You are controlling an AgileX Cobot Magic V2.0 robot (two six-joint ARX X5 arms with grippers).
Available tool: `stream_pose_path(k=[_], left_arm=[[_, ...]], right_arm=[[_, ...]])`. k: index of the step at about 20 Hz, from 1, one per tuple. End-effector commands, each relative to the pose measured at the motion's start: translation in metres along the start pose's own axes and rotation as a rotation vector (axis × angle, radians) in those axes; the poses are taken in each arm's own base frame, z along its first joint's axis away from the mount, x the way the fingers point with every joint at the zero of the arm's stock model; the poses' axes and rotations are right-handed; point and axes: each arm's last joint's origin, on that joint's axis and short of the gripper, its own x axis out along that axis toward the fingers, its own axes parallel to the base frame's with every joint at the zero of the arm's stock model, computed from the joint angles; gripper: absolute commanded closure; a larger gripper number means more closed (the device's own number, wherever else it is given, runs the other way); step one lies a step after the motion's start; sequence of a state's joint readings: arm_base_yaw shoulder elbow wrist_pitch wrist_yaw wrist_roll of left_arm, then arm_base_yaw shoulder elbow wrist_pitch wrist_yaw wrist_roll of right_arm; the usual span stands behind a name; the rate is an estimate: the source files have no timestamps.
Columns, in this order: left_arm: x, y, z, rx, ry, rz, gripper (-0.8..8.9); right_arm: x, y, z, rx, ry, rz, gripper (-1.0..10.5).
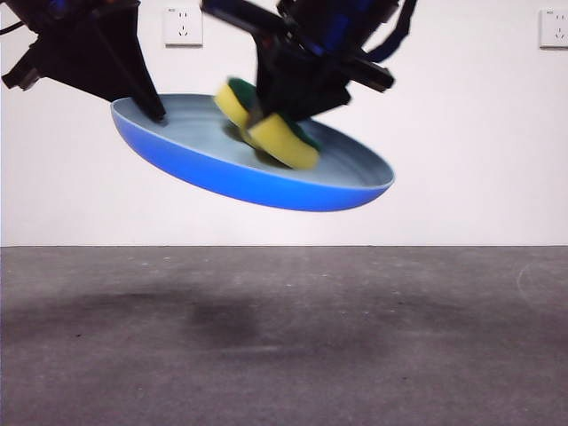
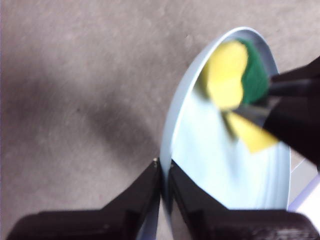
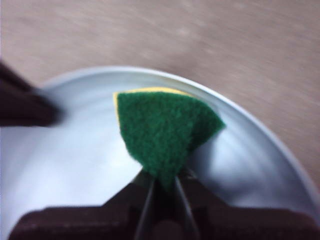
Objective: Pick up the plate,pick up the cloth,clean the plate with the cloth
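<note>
The light-blue plate [image 1: 253, 173] hangs tilted in the air above the table, its left rim higher. My left gripper [image 1: 146, 102] is shut on that left rim; its jaws pinch the plate's edge [image 2: 165, 175] in the left wrist view. My right gripper [image 1: 288, 106] comes from above, shut on the yellow sponge with a green scouring layer [image 1: 266, 124], folded between its jaws and pressed on the plate's inner face. In the right wrist view the green side [image 3: 165, 132] faces the camera over the plate [image 3: 75, 160]. The sponge also shows in the left wrist view [image 2: 227, 75].
The dark grey tabletop [image 1: 284, 337] lies below with the plate's shadow on it. A white wall stands behind, with a socket [image 1: 183, 27] at top left and another [image 1: 554, 28] at top right.
</note>
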State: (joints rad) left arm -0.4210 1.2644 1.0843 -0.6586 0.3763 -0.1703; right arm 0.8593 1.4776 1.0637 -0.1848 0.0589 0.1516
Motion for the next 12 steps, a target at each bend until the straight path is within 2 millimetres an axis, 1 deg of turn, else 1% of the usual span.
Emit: stream_pose_path(k=[1,4,7,9,12], left_arm=[[0.000,-0.006,0.005,0.015,-0.040,-0.100,8.22],[-0.001,-0.007,0.011,0.010,-0.102,-0.097,8.22],[-0.002,-0.005,0.014,-0.002,-0.134,-0.095,8.22],[-0.004,-0.001,0.014,-0.015,-0.134,-0.085,8.22],[-0.006,0.007,0.011,-0.036,-0.099,-0.058,8.22]], right_arm=[[0.004,0.011,-0.006,0.007,0.031,0.084,9.6],[0.003,0.023,-0.011,-0.012,0.069,0.182,9.6],[0.000,0.032,-0.022,-0.037,0.170,0.187,9.6],[-0.001,0.030,-0.031,-0.043,0.265,0.161,9.6],[-0.004,0.023,-0.042,-0.089,0.368,0.000,9.6]])
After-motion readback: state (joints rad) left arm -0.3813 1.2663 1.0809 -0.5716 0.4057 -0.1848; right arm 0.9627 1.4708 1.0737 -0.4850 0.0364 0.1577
